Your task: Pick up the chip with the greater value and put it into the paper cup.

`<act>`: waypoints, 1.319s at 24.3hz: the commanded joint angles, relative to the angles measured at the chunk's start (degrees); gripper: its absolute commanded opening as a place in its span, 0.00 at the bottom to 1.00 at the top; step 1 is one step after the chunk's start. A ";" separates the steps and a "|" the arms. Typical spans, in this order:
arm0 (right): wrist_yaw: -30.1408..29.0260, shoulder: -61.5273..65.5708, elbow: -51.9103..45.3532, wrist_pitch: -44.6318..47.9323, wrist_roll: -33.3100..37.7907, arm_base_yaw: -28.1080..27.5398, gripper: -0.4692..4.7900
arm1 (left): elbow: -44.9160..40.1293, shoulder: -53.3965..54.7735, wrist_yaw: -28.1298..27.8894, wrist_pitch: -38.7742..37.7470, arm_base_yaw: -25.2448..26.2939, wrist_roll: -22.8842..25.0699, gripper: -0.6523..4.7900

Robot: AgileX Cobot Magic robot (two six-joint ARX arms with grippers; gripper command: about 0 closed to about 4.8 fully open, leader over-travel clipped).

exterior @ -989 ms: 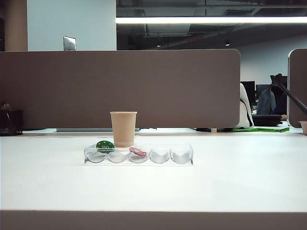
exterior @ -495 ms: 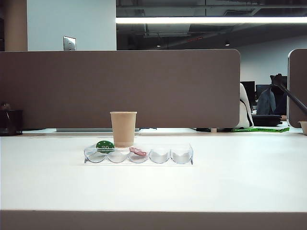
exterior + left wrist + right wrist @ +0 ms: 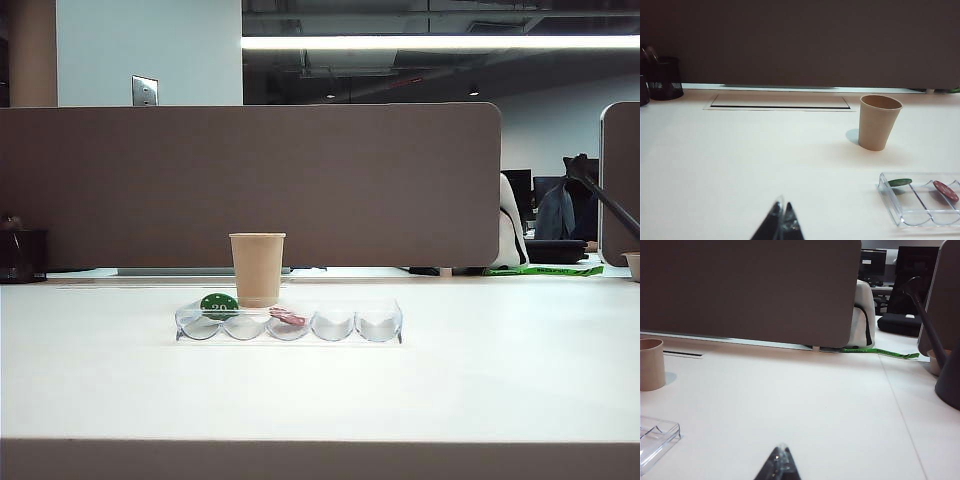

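Observation:
The tan paper cup stands upright just behind a clear scalloped tray in the middle of the table. A green chip leans in the tray's left end and a red chip lies in a middle pocket. The dark-blue chip is out of view. In the left wrist view my left gripper is shut and empty over bare table, well short of the cup, tray, green chip and red chip. My right gripper is shut and empty, with the cup and tray corner far off to one side. Neither gripper shows in the exterior view.
A brown partition runs along the table's far edge. A black mesh pen holder stands at the far left, beside a cable slot in the tabletop. A dark stand rises at the table's right end.

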 commanded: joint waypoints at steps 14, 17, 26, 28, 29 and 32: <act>10.91 -0.07 -0.09 0.96 1.55 3.78 0.08 | 0.17 0.04 0.02 0.61 -0.11 -0.13 0.11; 10.91 -0.07 -0.09 0.98 2.56 3.78 0.08 | 0.17 0.04 0.02 0.63 -0.11 -0.13 0.11; 10.75 -0.07 -0.09 0.28 2.56 3.80 0.08 | 0.17 0.04 0.02 0.57 -0.09 -0.09 0.11; 10.75 -0.07 -0.09 0.28 2.56 3.80 0.08 | 0.17 0.04 0.02 0.57 -0.09 -0.09 0.11; 10.75 -0.07 -0.09 0.22 2.56 3.80 0.08 | 0.17 0.04 0.02 0.55 -0.09 -0.09 0.11; 10.75 -0.07 -0.09 0.11 2.56 3.80 0.08 | 0.17 0.04 0.02 0.55 -0.07 -0.09 0.11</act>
